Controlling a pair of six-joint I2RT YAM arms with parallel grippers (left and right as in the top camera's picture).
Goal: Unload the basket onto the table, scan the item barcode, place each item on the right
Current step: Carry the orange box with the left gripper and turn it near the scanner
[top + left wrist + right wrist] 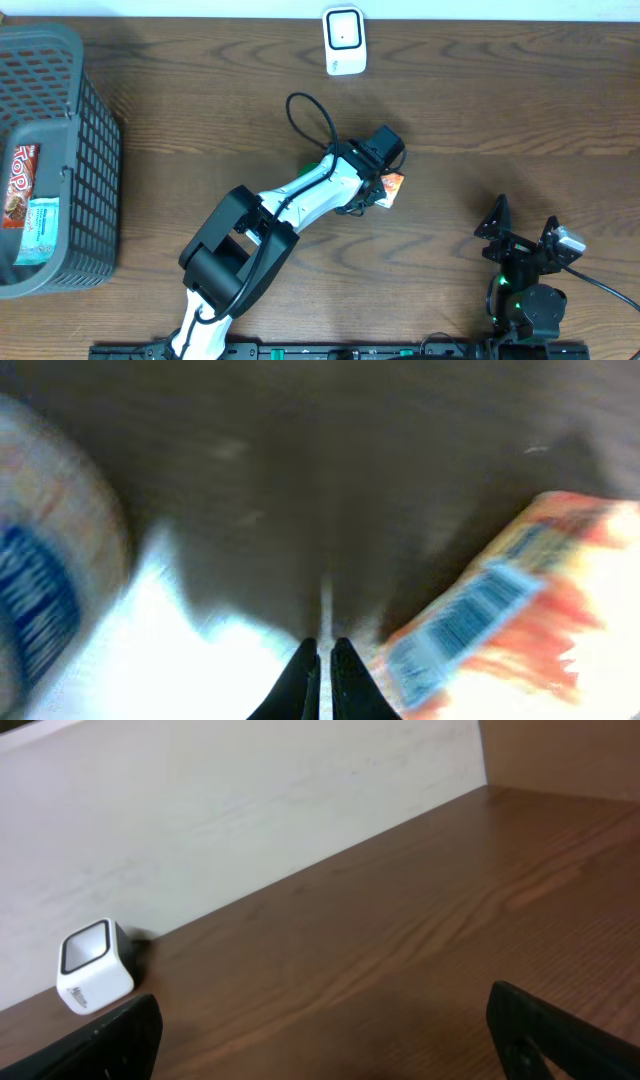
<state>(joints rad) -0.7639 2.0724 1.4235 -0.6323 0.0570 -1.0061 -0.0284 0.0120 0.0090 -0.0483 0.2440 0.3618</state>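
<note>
So the left arm stretches diagonally from the bottom edge up to the middle of the overhead frame, elbow bent. Its left tool (381, 178) points down at the worktop (480, 100) with the fingers pressed together. The packet (392, 187) sits right at the tips, mid-frame; can't tell if it's actually pinched. It's orange and white, and the barcode label faces the left wrist camera, all pretty blurry. The right arm is folded up in the lower right, right tool (522, 228) spread wide. The white scanner (345, 40) is at top centre.
</note>
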